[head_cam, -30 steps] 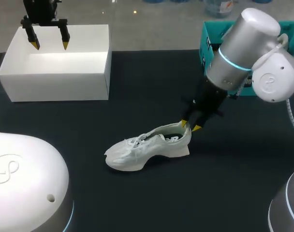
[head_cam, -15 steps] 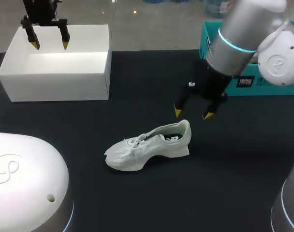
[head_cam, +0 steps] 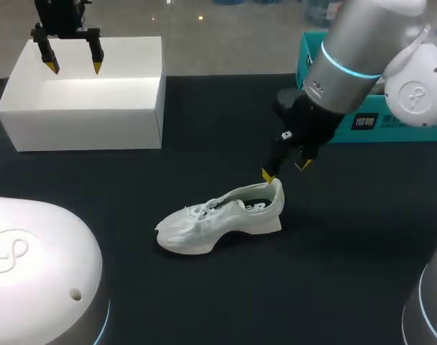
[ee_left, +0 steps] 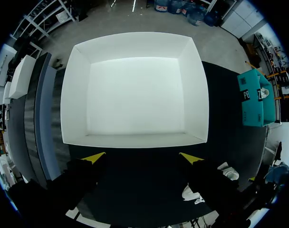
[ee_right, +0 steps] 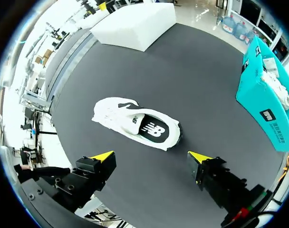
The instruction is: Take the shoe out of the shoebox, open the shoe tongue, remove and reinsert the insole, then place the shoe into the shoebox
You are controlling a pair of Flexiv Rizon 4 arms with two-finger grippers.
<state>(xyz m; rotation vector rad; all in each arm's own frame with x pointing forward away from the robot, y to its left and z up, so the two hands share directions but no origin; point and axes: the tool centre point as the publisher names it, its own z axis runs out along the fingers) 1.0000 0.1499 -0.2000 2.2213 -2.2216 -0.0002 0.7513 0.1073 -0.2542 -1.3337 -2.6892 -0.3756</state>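
Hovering right gripper (head_cam: 284, 169) (ee_right: 151, 156): fingers are held apart just above the heel of the sneaker (head_cam: 222, 215) (ee_right: 135, 124); nothing is clasped.
sneaker: white, set on its sole on the black table (head_cam: 204, 115), outside the shoebox (head_cam: 82, 129) (ee_left: 194, 95).
left gripper (head_cam: 75, 68) (ee_left: 142, 157): fingers are spread over the open white shoebox, nothing gripped.
teal box (head_cam: 305, 65) (ee_right: 265, 109): seen behind the right arm.

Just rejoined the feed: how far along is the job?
Done: the shoe is out of the empty shoebox. In hand: nothing; the right hand hovers open by the heel, the left hand open over the box. Left: the insole sits inside; reboxing remains.
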